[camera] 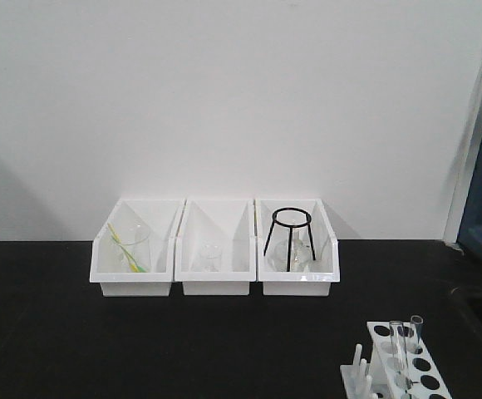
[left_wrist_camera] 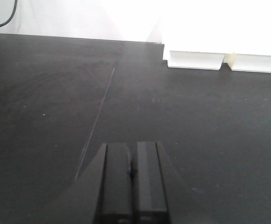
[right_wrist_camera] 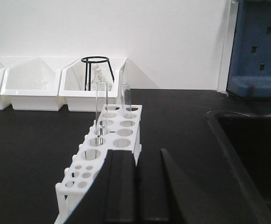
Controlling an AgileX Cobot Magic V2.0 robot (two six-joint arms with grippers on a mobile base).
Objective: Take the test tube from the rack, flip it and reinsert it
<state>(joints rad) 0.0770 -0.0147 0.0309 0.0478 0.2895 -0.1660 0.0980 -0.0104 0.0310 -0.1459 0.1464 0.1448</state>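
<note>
In the small white plastic test-tube rack [right_wrist_camera: 108,142], two clear glass tubes [right_wrist_camera: 101,109] stand upright, straight ahead of my right gripper [right_wrist_camera: 138,184], nearer than my left gripper [left_wrist_camera: 131,179]; both have jaws closed, holding nothing.

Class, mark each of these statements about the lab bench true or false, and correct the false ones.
1. Two test tubes stand upright in the rack. True.
2. The black tripod stand sits in the middle bin. False: it is in the right-hand bin as the front camera sees it.
3. The left pincer is shut, holding nothing. True.
4. The right pincer grips a test tube. False: it is shut and holds nothing; both tubes are in the rack.
</note>
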